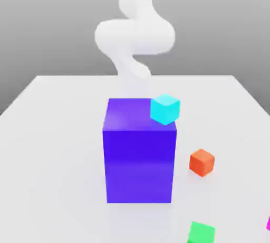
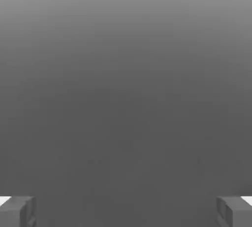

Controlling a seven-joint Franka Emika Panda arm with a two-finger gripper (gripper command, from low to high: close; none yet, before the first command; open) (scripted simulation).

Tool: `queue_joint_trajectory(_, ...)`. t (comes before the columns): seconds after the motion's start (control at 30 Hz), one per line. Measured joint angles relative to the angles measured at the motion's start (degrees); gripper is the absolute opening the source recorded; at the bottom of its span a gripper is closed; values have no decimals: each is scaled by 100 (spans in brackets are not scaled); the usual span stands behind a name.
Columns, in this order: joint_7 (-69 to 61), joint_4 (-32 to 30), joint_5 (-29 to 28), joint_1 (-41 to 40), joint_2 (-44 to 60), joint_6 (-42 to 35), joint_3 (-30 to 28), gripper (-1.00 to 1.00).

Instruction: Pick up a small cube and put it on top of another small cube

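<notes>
Count on the white table (image 1: 52, 131): one large blue-violet block (image 1: 139, 157); four small cubes, namely one cyan cube (image 1: 165, 109), one orange cube (image 1: 202, 162), one green cube (image 1: 202, 233) and one magenta-pink cube (image 1: 268, 223), cut off at the frame edge. One white robot arm (image 1: 134, 31). Two grey fingers (image 2: 17, 211) of one pincer (image 2: 126, 211), set wide apart, no cube between them.

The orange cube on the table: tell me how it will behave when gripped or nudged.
The orange cube has flat faces and sharp edges, so it will probably slide rather than roll. It looks solid and rigid, likely holding its shape under squeezing. It sits alone on the white table, apart from the blue-violet block, so a nudge should move nothing else.
</notes>
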Motion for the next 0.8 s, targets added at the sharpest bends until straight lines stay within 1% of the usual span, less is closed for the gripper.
queue_joint_trajectory(0.27, 54, 199, -331, 181, 1688, 365, 641, 0)
queue_joint_trajectory(0.53, 208, 395, -802, 453, 3353, 719, 1208, 0)
queue_joint_trajectory(0.8, 358, 593, -1270, 1030, 5025, 1067, 1473, 0)
